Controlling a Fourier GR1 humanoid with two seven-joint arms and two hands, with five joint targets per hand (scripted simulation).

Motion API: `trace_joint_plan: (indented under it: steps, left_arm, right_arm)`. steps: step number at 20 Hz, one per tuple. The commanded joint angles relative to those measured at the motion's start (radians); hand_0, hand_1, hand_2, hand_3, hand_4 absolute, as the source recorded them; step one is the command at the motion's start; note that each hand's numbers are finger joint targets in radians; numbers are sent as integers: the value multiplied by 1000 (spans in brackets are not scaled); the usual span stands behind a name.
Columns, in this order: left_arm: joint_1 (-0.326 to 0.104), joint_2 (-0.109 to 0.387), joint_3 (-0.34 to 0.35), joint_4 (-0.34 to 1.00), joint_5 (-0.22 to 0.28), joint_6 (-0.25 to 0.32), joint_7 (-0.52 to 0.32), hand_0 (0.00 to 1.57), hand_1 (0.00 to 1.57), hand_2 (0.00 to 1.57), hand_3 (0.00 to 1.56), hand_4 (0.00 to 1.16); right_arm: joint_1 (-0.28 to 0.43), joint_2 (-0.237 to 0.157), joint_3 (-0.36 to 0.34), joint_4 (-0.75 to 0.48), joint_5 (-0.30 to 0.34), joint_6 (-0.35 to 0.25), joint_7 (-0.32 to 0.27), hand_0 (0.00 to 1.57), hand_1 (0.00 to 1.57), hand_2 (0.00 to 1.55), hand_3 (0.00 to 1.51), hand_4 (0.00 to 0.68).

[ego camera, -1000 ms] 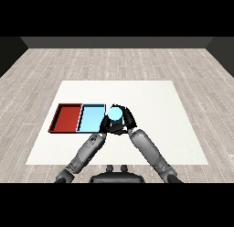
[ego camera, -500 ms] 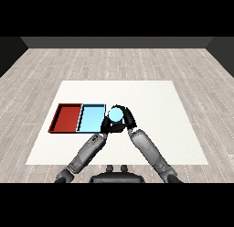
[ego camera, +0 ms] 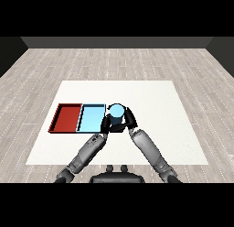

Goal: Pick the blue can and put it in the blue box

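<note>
arms: two grey forearms, rounded segmented shells, lighter highlights along top | left hand (ego camera: 105,124): black, fingers and thumb | right hand (ego camera: 130,120): black, same build | wrists: dark joint between grey shell and hand

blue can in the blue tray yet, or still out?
Out. The blue can stands upright just right of the light blue tray, outside its rim, with the right hand curled round it.
</note>
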Motion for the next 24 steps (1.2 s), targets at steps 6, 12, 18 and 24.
trace_joint_plan:
  steps: [6, 12, 18, 24]
  left_arm:
    - [23, -2, -30, -42, -12, 56, -1, 1571, 1571, 1571, 1490, 1130]
    - [-10, 5, 85, 73, -58, -35, -48, 1571, 1571, 1571, 1489, 1133]
    - [5, 61, 120, 38, -82, -2, 41, 1571, 1571, 1571, 1482, 1131]
    - [-5, 187, 209, 63, -99, -62, 72, 1571, 1571, 1571, 1481, 1130]
  right_arm:
    - [43, -14, -16, -50, 35, 77, 8, 0, 0, 0, 0, 0]
    - [104, -38, -97, -148, -5, 107, 30, 0, 0, 0, 0, 0]
    - [168, -42, -198, -182, -67, 82, -10, 0, 0, 0, 0, 0]
    - [242, -49, -278, -137, -149, 126, -100, 0, 0, 0, 0, 0]
